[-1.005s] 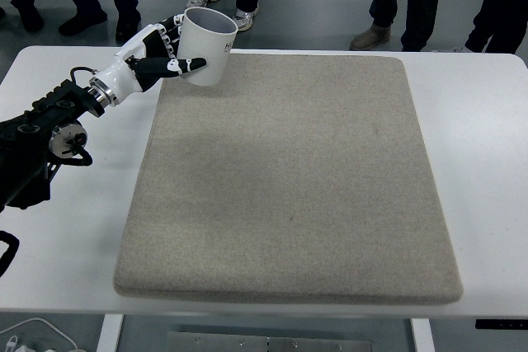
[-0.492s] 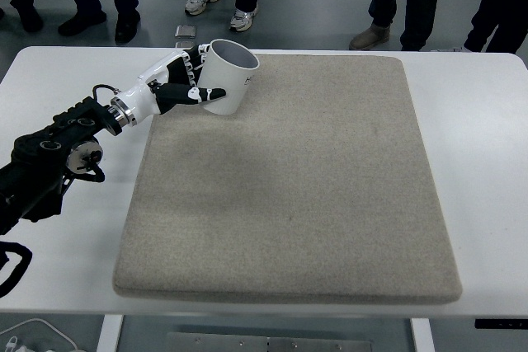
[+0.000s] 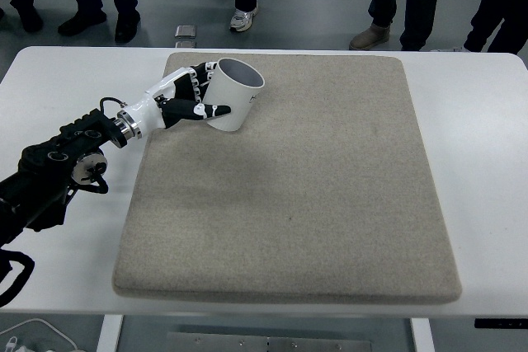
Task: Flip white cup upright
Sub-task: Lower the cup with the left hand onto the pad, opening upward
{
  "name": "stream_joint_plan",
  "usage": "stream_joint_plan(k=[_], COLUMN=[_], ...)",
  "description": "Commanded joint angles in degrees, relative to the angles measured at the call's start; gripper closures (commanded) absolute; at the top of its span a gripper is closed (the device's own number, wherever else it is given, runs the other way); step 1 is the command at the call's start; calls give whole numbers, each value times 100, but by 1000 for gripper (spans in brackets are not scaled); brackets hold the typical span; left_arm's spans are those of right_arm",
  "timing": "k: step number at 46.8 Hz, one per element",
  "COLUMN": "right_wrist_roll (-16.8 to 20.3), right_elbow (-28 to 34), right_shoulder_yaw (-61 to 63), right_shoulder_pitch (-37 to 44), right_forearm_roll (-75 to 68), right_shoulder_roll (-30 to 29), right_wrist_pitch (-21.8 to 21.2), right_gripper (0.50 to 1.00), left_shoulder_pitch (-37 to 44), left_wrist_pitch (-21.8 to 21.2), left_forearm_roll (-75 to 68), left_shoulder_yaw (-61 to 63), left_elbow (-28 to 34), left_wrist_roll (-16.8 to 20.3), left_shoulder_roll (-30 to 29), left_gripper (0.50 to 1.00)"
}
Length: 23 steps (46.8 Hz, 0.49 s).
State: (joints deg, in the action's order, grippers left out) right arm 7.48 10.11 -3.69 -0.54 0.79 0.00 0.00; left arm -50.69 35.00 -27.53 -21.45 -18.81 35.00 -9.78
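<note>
Bright, even overhead light, soft faint shadows on the mat (image 3: 289, 179), sharp focus throughout.

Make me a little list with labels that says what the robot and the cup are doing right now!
Robot hand in use: left hand, its arm coming in from the left edge
What it holds: white cup, fingers wrapped around its side
Cup opening: facing up, tipped slightly away from the hand
Where the cup is: at the far left part of the grey mat
Under the mat: white table
Right hand: not in view
People: only legs and shoes, standing beyond the table
</note>
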Motion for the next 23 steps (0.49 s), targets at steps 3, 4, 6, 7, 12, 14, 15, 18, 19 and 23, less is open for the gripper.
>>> stream_joint_plan(k=[3, 4, 6, 7, 12, 14, 15, 18, 19, 23], right_wrist_roll=[-1, -1, -1, -1, -9, -1, -9, -1, -1, -1], right_elbow=[0, 0, 0, 0, 0, 0, 0, 0, 0, 0], right_shoulder_yaw=[0, 9, 9, 0, 0, 0, 0, 0, 0, 0], right_shoulder_pitch=[-8, -8, -8, -8, -8, -8, -17, -17, -17, -43], right_forearm_roll=[0, 0, 0, 0, 0, 0, 0, 0, 0, 0], right_shoulder_roll=[0, 0, 0, 0, 0, 0, 0, 0, 0, 0], right_wrist_pitch=[0, 0, 0, 0, 0, 0, 0, 0, 0, 0], right_gripper=[570, 570, 570, 570, 570, 570, 570, 570, 570, 570], left_shoulder_pitch=[24, 24, 24, 33, 33, 33, 33, 41, 50, 77], left_wrist_pitch=[0, 0, 0, 0, 0, 0, 0, 0, 0, 0], left_forearm_roll=[-7, -7, -7, -7, -7, -7, -7, 2, 2, 2], left_shoulder_yaw=[18, 18, 18, 27, 44, 79, 106, 229, 273, 299], left_elbow=[-8, 0, 0, 0, 0, 0, 0, -8, 0, -9], left_wrist_roll=[0, 0, 0, 0, 0, 0, 0, 0, 0, 0], left_shoulder_roll=[12, 12, 20, 38, 55, 56, 56, 82, 99, 108], left_gripper=[864, 864, 864, 864, 862, 862, 859, 859, 859, 853])
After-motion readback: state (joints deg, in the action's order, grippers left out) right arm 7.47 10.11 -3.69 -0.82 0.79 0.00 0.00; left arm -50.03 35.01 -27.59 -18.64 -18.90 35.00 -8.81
